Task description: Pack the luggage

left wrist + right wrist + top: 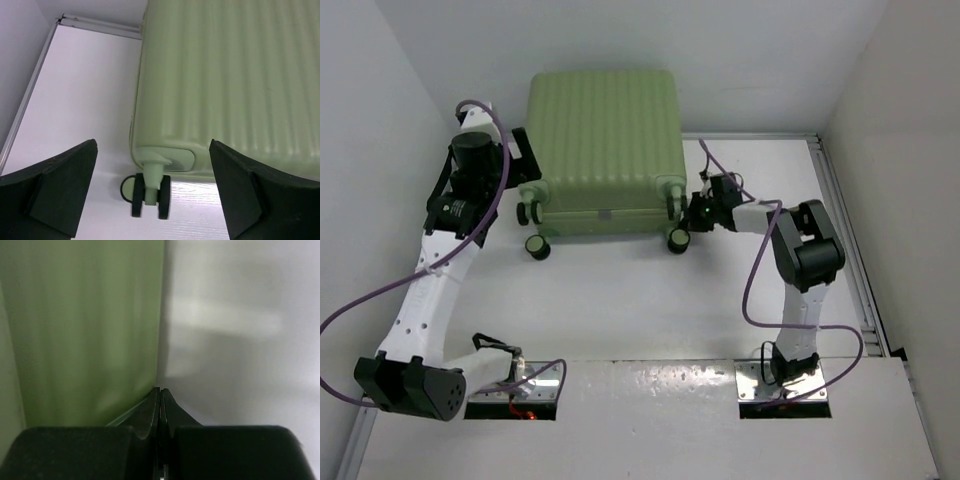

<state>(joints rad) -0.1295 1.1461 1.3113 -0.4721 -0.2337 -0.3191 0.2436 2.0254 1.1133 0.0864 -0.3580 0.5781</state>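
The luggage is a large light-green ribbed hard-shell suitcase, lying closed at the back of the table with its black-and-cream wheels toward me. My left gripper is open and empty at the suitcase's left side; in the left wrist view its fingers straddle a wheel and the ribbed shell. My right gripper is shut and empty, its tips against the suitcase's right side near the front right wheel.
White walls enclose the table on the left, back and right. A metal rail runs along the right edge. Purple cables loop from both arms. A raised white ledge holds the arm bases at the front.
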